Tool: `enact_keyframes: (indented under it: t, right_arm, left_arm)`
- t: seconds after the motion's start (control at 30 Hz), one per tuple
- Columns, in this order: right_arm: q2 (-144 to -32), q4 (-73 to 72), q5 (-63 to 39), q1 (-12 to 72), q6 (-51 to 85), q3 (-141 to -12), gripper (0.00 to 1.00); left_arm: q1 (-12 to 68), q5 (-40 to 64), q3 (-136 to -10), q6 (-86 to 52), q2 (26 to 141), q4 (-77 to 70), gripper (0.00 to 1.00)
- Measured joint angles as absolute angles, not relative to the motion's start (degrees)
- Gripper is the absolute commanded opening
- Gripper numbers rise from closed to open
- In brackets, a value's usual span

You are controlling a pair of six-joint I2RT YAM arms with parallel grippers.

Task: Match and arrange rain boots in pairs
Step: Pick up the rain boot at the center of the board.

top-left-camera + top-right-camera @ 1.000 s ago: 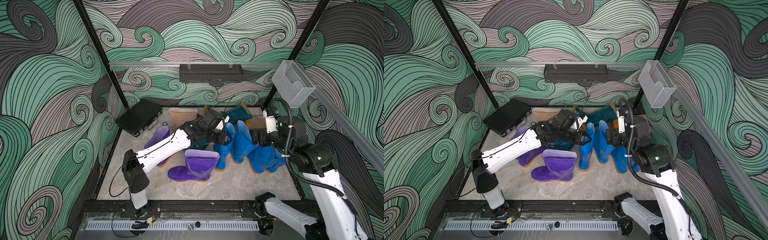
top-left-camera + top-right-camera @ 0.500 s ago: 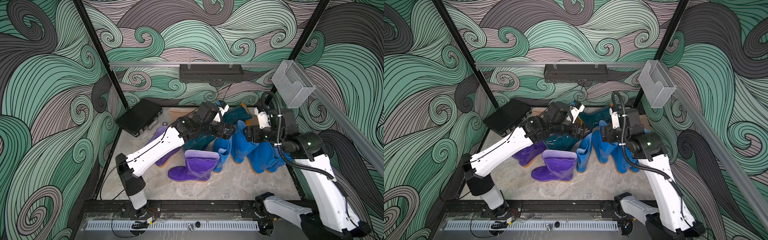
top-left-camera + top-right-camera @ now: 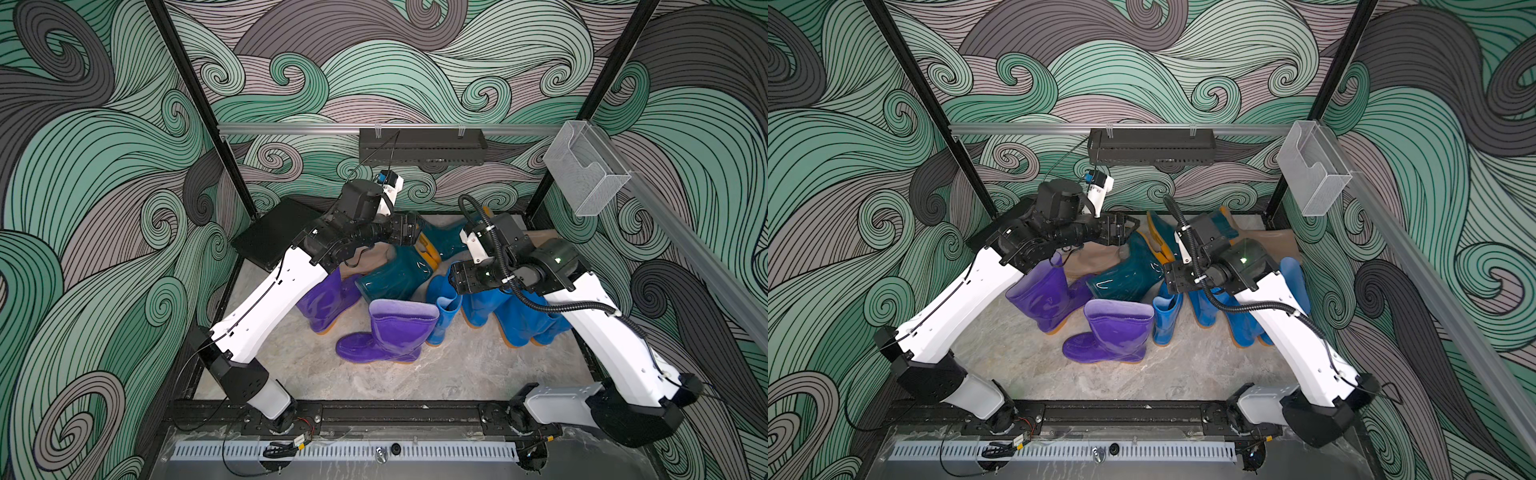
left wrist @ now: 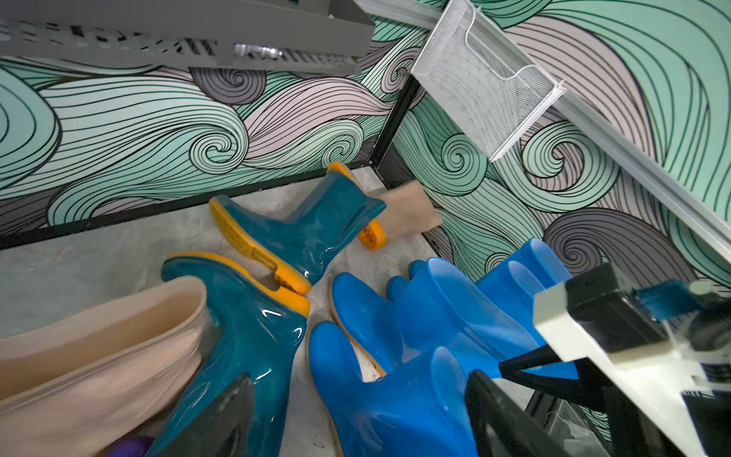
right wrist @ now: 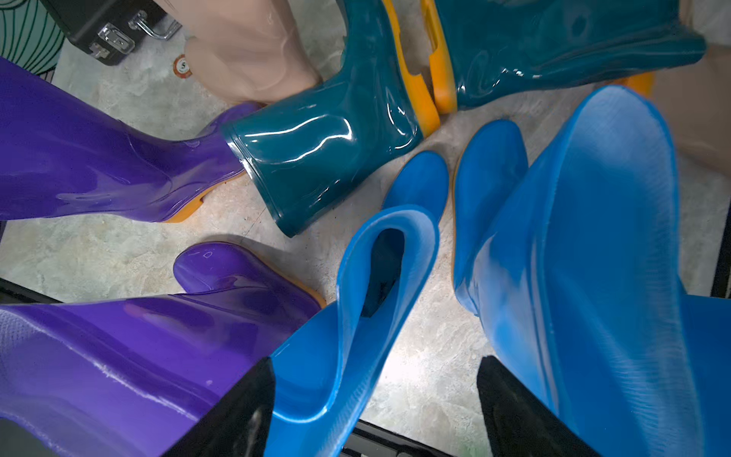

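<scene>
Nearest, along the bottom edge in both top views, the two arm bases sit on the black front rail (image 3: pixel 374 409). From the lower right, the right arm's white link climbs toward mid-frame. It bends at a dark elbow and folds its wrist leftward, so the right gripper (image 5: pixel 374 366) points down over a bright blue boot (image 3: pixel 442 309) standing right of centre. Its jaws stand apart and clamp nothing. In the right wrist view the boot's rim lies just beside one finger (image 5: pixel 245 411), and the opposite finger is well clear.

Just left of that boot, a purple boot (image 3: pixel 386 332) stands upright at lower centre, toe to the left. The other blue boots (image 3: pixel 519 320) cluster under the right forearm. The second purple boot (image 3: pixel 328 299) stands left of centre, partly under the left arm.

That arm rises from the lower left in a long diagonal, then reaches level to the right. The left gripper (image 4: pixel 358 380) hangs over the middle of the floor, released, fingers wide with nothing between them.

Below it a dark teal boot (image 3: pixel 395 274) lies on its side, its orange sole facing the sole of the second teal boot (image 3: pixel 446 241) just beyond. A beige boot (image 3: pixel 1100 259) lies beside the nearer teal one, and another beige boot (image 3: pixel 1275 245) lies toward the far right corner. A black case (image 3: pixel 270 237) rests at the far left, by the back wall.
</scene>
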State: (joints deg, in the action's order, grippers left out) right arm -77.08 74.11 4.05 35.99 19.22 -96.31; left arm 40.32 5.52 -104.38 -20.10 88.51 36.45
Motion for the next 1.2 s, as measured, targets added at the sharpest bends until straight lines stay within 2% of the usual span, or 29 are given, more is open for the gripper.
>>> enact_keyframes:
  t: [0.1,0.13,0.23,0.37,0.47,0.83,0.9,0.97,1.0,1.1,1.2]
  right_arm:
    - [-79.6,74.3,4.0,37.0,20.6,-96.3,0.72]
    - [-80.4,74.2,3.9,37.2,20.8,-96.3,0.66]
    - [-82.7,74.1,3.6,37.4,20.2,-96.2,0.34]
    - [-84.9,75.0,4.3,37.3,17.6,-96.4,0.07]
    - [-86.0,76.7,5.2,36.8,14.7,-97.4,0.00]
    - [-86.1,80.4,7.4,30.8,4.0,-98.3,0.00]
    - [-86.1,80.5,7.3,30.3,3.3,-98.3,0.15]
    - [-86.1,80.9,7.0,30.2,3.0,-98.3,0.41]
    - [-86.1,81.1,6.5,30.1,3.4,-98.4,0.49]
    - [-86.1,81.3,4.6,30.0,4.5,-99.4,0.64]
    - [-85.9,81.2,1.9,30.0,7.0,-100.3,0.74]
  left_arm:
    - [39.3,5.5,-100.9,-20.1,86.8,36.4,0.85]
    - [39.0,5.5,-100.2,-20.2,86.6,36.3,0.85]
    - [38.3,5.5,-97.6,-20.3,85.6,36.0,0.85]
    - [37.1,5.5,-95.5,-20.7,84.8,35.6,0.85]
    - [36.2,5.4,-94.0,-21.0,83.8,35.1,0.85]
    - [33.1,5.0,-91.5,-21.2,80.0,33.3,0.85]
    - [32.9,5.0,-91.4,-21.1,80.0,33.0,0.85]
    - [32.7,5.0,-91.4,-21.1,80.0,33.0,0.85]
    - [32.7,5.0,-91.4,-21.0,80.1,32.9,0.85]
    - [32.7,5.1,-91.4,-20.9,80.2,33.0,0.85]
    - [32.7,5.2,-91.5,-20.5,80.6,33.0,0.85]
